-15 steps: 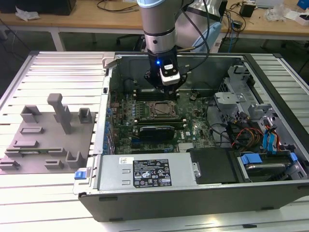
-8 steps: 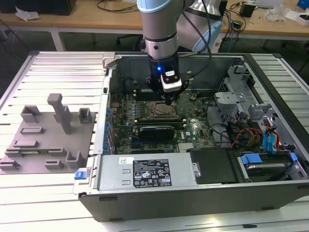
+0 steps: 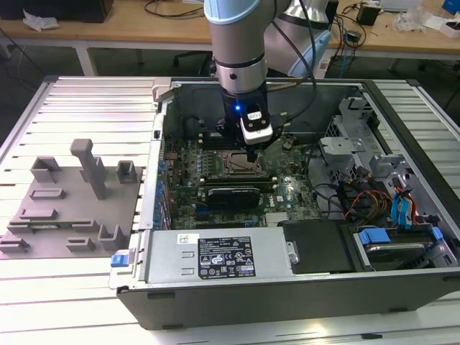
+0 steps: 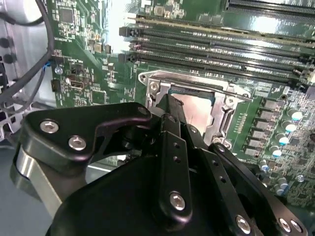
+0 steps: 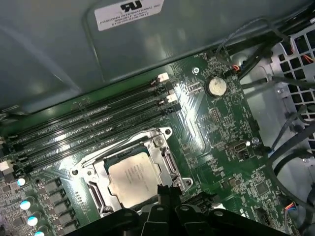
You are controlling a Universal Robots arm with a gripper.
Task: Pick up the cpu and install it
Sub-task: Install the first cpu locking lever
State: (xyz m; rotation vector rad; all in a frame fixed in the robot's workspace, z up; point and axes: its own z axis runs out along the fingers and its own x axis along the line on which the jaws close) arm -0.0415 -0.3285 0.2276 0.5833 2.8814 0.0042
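Open computer case [image 3: 402, 287] lies on a slatted white desk [image 3: 86, 108], green motherboard [image 3: 287, 188] exposed, grey power supply [image 3: 215, 255] with a white label [image 3: 225, 257] along the near edge. Blue drive latches [image 3: 374, 235] and cabling sit at the exterior view's right; grey fixture block [image 3: 68, 208] at its left. Coin cell [image 5: 215, 86] beside the empty RAM slots [image 5: 93, 128]

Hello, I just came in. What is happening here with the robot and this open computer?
A single robot arm reaches down into the open computer case, with its gripper just above the motherboard's socket. The cpu already lies flat inside the socket's metal frame, as both wrist views show, with the gripper's fingertips close at its edge. Whether the fingers touch the chip cannot be told. Beside the socket run the long memory slots.
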